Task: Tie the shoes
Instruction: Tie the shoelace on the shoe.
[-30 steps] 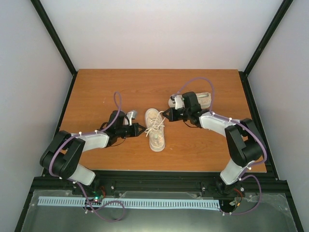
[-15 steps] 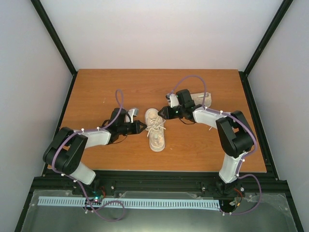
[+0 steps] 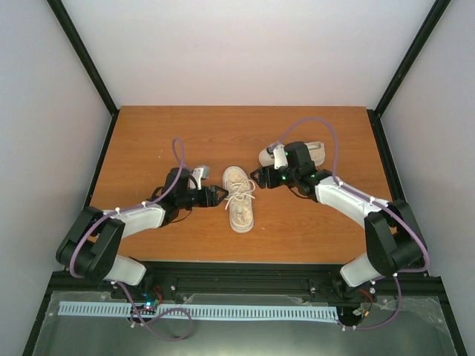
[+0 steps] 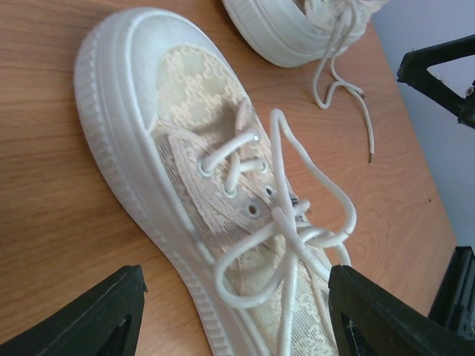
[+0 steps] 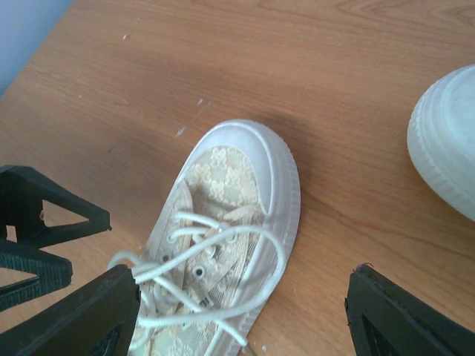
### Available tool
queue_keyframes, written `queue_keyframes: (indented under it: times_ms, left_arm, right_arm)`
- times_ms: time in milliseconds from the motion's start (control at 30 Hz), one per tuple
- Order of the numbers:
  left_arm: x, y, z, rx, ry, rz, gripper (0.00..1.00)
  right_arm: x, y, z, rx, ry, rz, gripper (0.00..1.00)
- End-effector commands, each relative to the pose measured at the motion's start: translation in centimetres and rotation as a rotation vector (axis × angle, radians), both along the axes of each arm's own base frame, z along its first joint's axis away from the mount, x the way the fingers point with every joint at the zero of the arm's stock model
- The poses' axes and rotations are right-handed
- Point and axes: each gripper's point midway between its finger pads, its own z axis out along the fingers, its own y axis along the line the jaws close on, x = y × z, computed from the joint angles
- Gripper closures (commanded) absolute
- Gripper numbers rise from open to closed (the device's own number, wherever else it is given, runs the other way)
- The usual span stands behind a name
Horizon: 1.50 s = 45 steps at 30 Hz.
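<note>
One of the shoes point(image 3: 239, 199), cream with a pale rubber sole, lies mid-table with its toe pointing away. Its white laces point(image 4: 286, 222) cross in a loose bow, and loops lie slack over the tongue point(image 5: 223, 245). My left gripper point(image 3: 220, 195) stands open just left of it, with the fingers point(image 4: 104, 319) at its left edge and nothing held. My right gripper point(image 3: 257, 178) is open at its upper right, its fingers point(image 5: 408, 319) apart above the shoe. The other shoe point(image 3: 315, 152) lies at the back right with loose laces point(image 4: 341, 81), partly behind the right arm.
The second shoe's toe point(image 5: 445, 141) is close behind my right gripper point(image 5: 245, 319). The left gripper's black fingers point(image 5: 37, 237) show to the left of the shoe in the right wrist view. Black frame rails border the wooden table point(image 3: 148, 141).
Both grippers have gone from shut to open and let go of the laces. The right gripper drew back a little to the right; the left hardly moved.
</note>
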Motion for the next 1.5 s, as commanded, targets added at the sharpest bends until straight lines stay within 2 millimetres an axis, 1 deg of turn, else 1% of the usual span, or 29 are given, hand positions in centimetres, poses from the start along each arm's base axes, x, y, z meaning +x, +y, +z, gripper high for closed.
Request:
queue_keyframes:
  times_ms: [0,67,133,200,300,400,433,567,767,867,1067,1333,1400,1467]
  left_arm:
    - [-1.7,-1.3,0.3,-0.011,-0.007,-0.120,0.32]
    - [-2.3,-1.6,-0.5,0.009,0.022,-0.148,0.37]
    - [-2.6,-1.8,-1.0,0.013,0.033,-0.159,0.42]
    - [-2.7,-2.0,-1.1,0.011,0.039,-0.169,0.45]
    - [-2.8,-2.5,-1.3,0.007,0.050,-0.191,0.47]
    - [-3.0,-3.1,-1.6,0.003,0.065,-0.211,0.53]
    - [-3.0,-3.2,-1.5,-0.001,0.066,-0.216,0.57]
    - [-3.4,-2.9,-1.7,0.012,0.078,-0.210,0.77]
    - [-4.7,-2.3,-1.6,0.010,0.101,-0.209,0.99]
    - [-5.6,-1.6,-2.1,0.031,0.145,-0.193,0.99]
    - [-8.4,-0.1,-2.8,0.042,0.241,-0.166,0.99]
    - [-12.3,1.2,-2.3,0.021,0.337,-0.180,0.99]
    - [-13.2,1.2,-2.2,0.011,0.360,-0.201,0.95]
    - [-13.8,1.2,-2.2,-0.002,0.383,-0.210,0.83]
  right_arm:
    - [-2.1,-0.3,-1.5,-0.055,0.020,0.024,0.23]
    - [-2.4,-0.3,-1.7,-0.049,0.025,0.023,0.23]
    - [-2.5,-0.3,-1.8,-0.045,0.027,0.022,0.24]
    - [-2.5,-0.3,-1.8,-0.045,0.027,0.023,0.24]
    - [-2.6,-0.2,-2.0,-0.043,0.031,0.025,0.24]
    - [-2.5,-0.1,-2.0,-0.041,0.030,0.025,0.24]
    - [-2.6,-0.2,-2.1,-0.045,0.029,0.025,0.25]
    - [-2.6,-0.3,-2.2,-0.048,0.029,0.021,0.25]
    - [-2.4,-0.5,-2.2,-0.055,0.016,0.012,0.25]
    - [-2.3,-0.7,-2.3,-0.061,0.012,0.003,0.25]
    - [-2.1,-0.9,-2.6,-0.068,0.012,-0.013,0.25]
    - [-1.9,-0.9,-3.4,-0.063,0.043,-0.038,0.25]
    - [-1.9,-0.9,-3.5,-0.053,0.056,-0.051,0.25]
    - [-1.9,-0.9,-3.6,-0.035,0.072,-0.060,0.25]
